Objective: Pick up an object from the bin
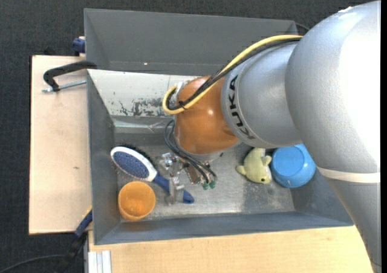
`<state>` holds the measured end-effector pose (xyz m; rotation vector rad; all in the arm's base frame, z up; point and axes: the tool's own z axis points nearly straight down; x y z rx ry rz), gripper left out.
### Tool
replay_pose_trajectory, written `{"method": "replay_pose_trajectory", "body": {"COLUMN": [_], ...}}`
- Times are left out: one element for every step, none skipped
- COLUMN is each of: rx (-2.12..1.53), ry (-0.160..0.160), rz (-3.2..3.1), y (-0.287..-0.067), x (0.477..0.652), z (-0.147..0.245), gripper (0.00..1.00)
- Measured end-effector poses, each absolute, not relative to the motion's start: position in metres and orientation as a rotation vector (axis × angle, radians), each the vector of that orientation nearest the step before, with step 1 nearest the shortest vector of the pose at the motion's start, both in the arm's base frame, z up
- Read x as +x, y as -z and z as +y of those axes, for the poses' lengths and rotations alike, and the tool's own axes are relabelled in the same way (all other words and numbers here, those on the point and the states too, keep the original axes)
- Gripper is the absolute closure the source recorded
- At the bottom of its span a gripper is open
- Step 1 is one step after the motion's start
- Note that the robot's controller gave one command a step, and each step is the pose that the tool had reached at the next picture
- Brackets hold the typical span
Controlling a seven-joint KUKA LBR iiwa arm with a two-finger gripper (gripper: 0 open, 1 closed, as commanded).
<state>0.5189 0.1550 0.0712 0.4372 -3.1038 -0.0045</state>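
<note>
My pincer [174, 176] hangs over the brush [132, 163] handle, whether apart or together I can't tell. Orange cup [136, 199] crowds in at eight o'clock; yellow toy [257, 166] and blue cup [294, 166] sit at three, close together. The brush has a white oval head, blue bristles and a blue handle, and it lies at the bin's [181, 36] seven o'clock.

The arm [314, 96] runs off the bottom and right edges and covers the right wall and back right corner of the bin [181, 36]. Its orange cover [202, 121] hides the floor below it. The cup [293, 166] is overlapped by the arm along its top and right side. The end effector [174, 180] covers the middle of the handle of the brush [133, 163]; whether they touch cannot be told.
</note>
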Motion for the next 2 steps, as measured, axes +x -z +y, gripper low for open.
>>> {"method": "replay_pose_trajectory", "body": {"rx": [0.342, 0.383], "ry": [0.005, 0.003], "rz": [-3.137, -3.132], "y": [-0.191, -0.261], "x": [0.530, 0.536], "z": [0.147, 0.143], "gripper": [1.00, 1.00]}}
